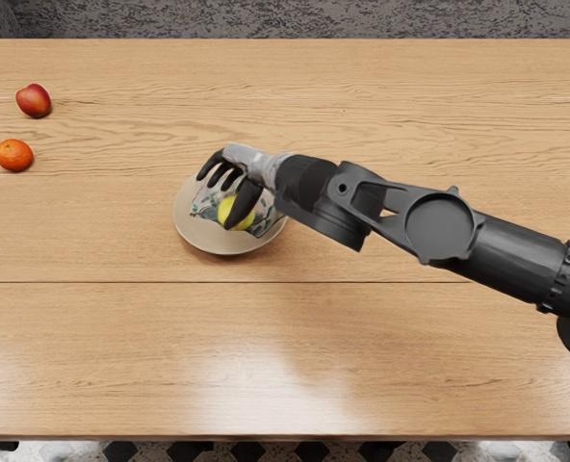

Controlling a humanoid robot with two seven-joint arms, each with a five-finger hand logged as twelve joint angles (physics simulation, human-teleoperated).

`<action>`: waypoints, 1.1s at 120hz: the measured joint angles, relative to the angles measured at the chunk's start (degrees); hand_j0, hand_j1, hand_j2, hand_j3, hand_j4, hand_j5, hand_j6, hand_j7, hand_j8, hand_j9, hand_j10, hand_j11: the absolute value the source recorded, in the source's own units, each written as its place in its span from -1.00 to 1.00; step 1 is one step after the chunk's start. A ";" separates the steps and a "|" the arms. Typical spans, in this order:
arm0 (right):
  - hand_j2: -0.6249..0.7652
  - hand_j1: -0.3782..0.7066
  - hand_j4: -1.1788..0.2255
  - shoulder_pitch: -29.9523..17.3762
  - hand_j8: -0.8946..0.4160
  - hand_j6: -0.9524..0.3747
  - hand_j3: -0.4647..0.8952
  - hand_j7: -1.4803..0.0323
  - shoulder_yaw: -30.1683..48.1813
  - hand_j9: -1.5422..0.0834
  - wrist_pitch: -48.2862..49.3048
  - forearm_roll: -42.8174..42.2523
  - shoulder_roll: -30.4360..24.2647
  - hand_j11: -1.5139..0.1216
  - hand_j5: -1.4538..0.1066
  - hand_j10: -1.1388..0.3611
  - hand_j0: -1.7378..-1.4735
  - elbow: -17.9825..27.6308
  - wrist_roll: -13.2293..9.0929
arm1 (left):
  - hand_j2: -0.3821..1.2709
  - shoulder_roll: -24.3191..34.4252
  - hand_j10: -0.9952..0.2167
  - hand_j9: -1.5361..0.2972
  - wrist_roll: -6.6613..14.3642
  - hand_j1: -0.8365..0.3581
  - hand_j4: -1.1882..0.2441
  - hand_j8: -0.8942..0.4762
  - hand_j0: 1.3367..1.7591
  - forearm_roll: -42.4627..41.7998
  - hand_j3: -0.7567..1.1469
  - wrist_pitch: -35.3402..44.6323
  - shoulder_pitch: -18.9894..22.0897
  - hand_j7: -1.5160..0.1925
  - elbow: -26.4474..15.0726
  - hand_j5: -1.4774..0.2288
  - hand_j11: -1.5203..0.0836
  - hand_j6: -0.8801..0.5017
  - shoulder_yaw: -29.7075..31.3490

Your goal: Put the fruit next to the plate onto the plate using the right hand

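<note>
A small patterned plate lies left of the table's centre. A yellow fruit rests on it. My right hand hovers over the plate, its arm coming in from the right edge. Three fingers are spread out above the fruit's far side and do not close on it. The thumb crosses in front of the fruit's right side and hides part of it. The hand is open. My left arm does not appear anywhere in the picture.
A red apple and an orange lie near the table's far left edge, well away from the plate. My right forearm stretches across the right half of the table.
</note>
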 joint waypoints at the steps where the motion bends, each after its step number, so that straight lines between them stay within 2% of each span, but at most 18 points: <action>1: -0.14 -0.12 0.09 0.00 -0.21 -0.17 -0.32 0.25 0.01 0.24 0.00 0.03 0.00 0.20 0.18 0.00 -0.39 -0.01 0.00 | -0.48 0.00 0.24 0.33 0.00 0.49 0.32 -0.05 0.52 0.00 -0.20 -0.01 0.00 0.40 0.00 0.36 0.50 -0.08 0.00; 21: -0.14 -0.42 0.32 -0.08 0.00 0.06 -0.32 0.52 1.27 0.49 0.09 1.19 0.00 0.45 0.44 0.19 -0.39 0.00 0.05 | -0.48 0.00 0.24 0.33 0.00 0.49 0.32 -0.05 0.52 0.00 -0.20 0.00 0.00 0.40 0.00 0.36 0.50 -0.08 0.00; 38: -0.12 -0.63 0.46 -0.15 0.15 0.21 -0.32 0.70 3.81 0.66 2.48 6.41 -1.81 0.61 0.61 0.33 -0.40 1.14 0.87 | -0.48 0.00 0.24 0.33 0.00 0.49 0.32 -0.05 0.52 0.00 -0.20 0.00 0.00 0.40 0.00 0.36 0.50 -0.08 0.00; 58: -0.12 -0.76 0.55 -1.22 0.23 0.30 -0.32 0.80 9.53 0.76 10.65 17.91 -8.11 0.71 0.72 0.40 -0.40 4.91 1.85 | -0.48 0.00 0.24 0.33 0.00 0.49 0.32 -0.05 0.52 0.00 -0.20 0.00 0.00 0.40 0.00 0.36 0.50 -0.08 0.00; 73: -0.12 -0.80 0.58 -4.24 0.27 0.33 -0.32 0.84 15.02 0.79 22.61 29.53 -14.38 0.75 0.75 0.43 -0.40 5.64 1.98 | -0.48 0.00 0.24 0.33 0.00 0.49 0.32 -0.05 0.52 0.00 -0.20 0.00 0.00 0.40 0.00 0.36 0.50 -0.08 0.01; 90: -0.11 -0.83 0.60 -6.71 0.29 0.36 -0.32 0.87 17.14 0.81 34.01 43.62 -22.26 0.77 0.78 0.45 -0.40 5.54 2.07 | -0.48 0.00 0.24 0.33 0.00 0.49 0.32 -0.05 0.52 0.00 -0.21 0.00 0.00 0.40 0.00 0.36 0.50 -0.08 0.00; 111: -0.11 -0.85 0.62 -12.15 0.30 0.37 -0.32 0.88 21.01 0.83 37.77 54.38 -30.62 0.78 0.79 0.46 -0.40 5.35 2.00 | -0.48 0.00 0.24 0.33 0.00 0.49 0.32 -0.05 0.52 0.00 -0.21 0.00 0.00 0.40 0.00 0.36 0.50 -0.08 0.00; 132: -0.11 -0.86 0.62 -16.74 0.30 0.38 -0.32 0.89 22.36 0.83 38.48 60.93 -38.97 0.79 0.80 0.47 -0.40 4.48 1.71 | -0.48 0.00 0.24 0.33 0.00 0.49 0.32 -0.05 0.52 0.00 -0.21 0.00 0.00 0.40 0.00 0.36 0.50 -0.08 0.00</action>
